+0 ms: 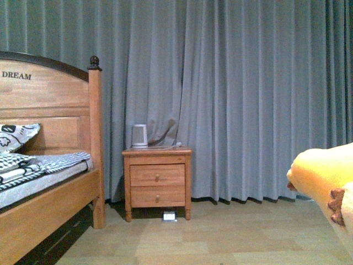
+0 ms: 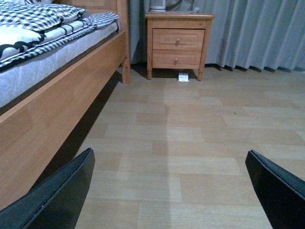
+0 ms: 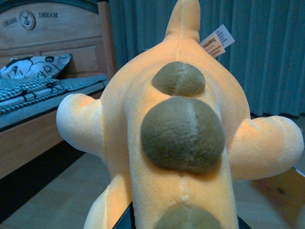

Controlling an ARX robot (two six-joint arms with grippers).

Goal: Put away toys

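Plush toy fills my right wrist view and pokes in at the right edge of the front view, up off the floor. From that I judge my right gripper is clamped on it, though its fingers are hidden behind the body. I hold it high, I think, so it clears the floor until I find where it belongs. My left gripper hangs low over bare floor, fingers spread wide with nothing between them, free to help. To the left is the bed; the nightstand stands far ahead against the curtain. The toy is soft and yellow-orange, rounded, with stubby limbs out to either side. Dull brown-green patches run along its seam, it has small brown paw marks, and a white tag sits near its far end.
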